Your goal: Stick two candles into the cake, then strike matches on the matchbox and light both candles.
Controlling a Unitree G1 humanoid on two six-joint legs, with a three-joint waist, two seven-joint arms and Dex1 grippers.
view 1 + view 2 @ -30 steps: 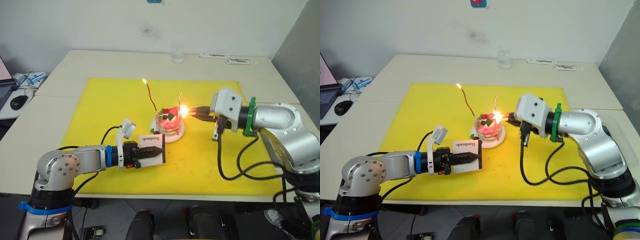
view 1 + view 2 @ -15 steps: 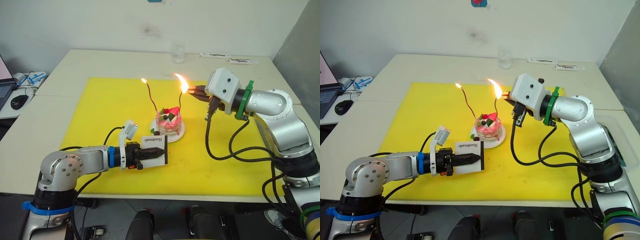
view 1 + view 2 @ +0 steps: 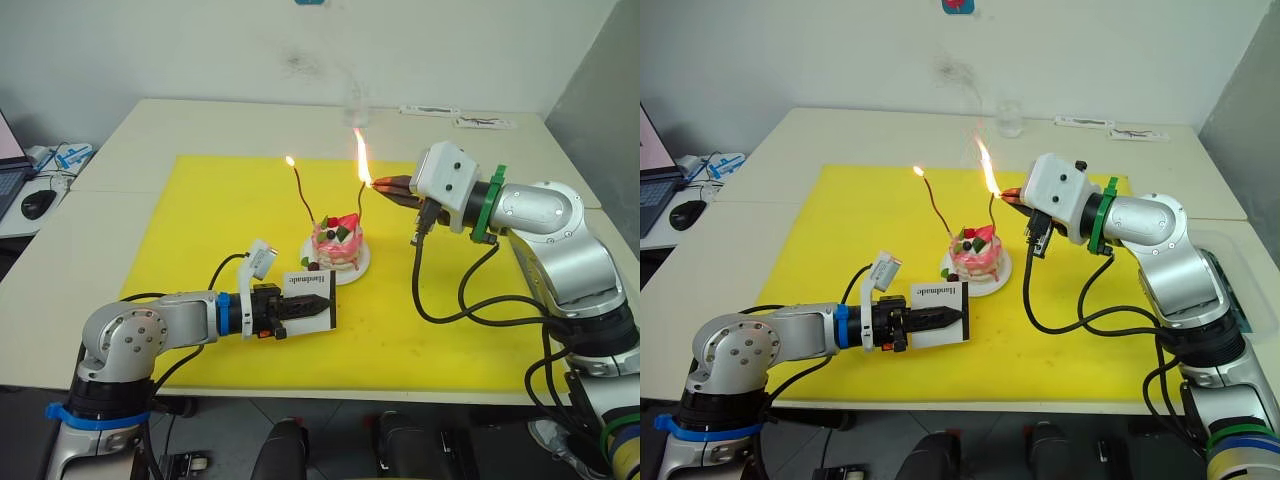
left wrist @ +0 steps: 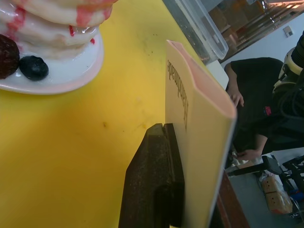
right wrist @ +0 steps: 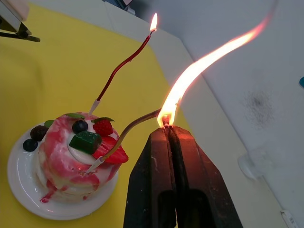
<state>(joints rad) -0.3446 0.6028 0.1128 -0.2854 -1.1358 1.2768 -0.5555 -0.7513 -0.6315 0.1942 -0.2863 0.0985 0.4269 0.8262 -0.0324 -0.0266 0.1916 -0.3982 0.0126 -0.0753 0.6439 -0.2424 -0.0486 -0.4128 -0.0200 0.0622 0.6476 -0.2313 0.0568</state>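
Right claw (image 5: 167, 134) is clenched on a short burning match whose tall flame (image 3: 359, 155) rises at the tip of the thin wavy tan candle (image 5: 128, 135). Half a second ago the flame was a somewhat shorter teardrop; now it stretches into a long thin tongue, while the claw itself has barely shifted, held level just right of the candle tops. One second ago that claw was down beside the cake, with the flame at frosting height.

That tan candle stands in the small round pink-frosted cake (image 3: 336, 241), its tip touching the flame just in front of the claw's fingers. Beside it, the thin wavy dark red candle (image 5: 121, 69) leans away, already alight with a small flame at its tip. Cake and white plate (image 5: 19, 183) sit on the yellow mat (image 3: 200, 200) covering the pale surface (image 3: 120, 140), below and to the left of the right claw.

Left claw (image 3: 290, 310) grips the flat white rectangular matchbox (image 3: 308, 295) upright, just in front of the plate, much where it was before.
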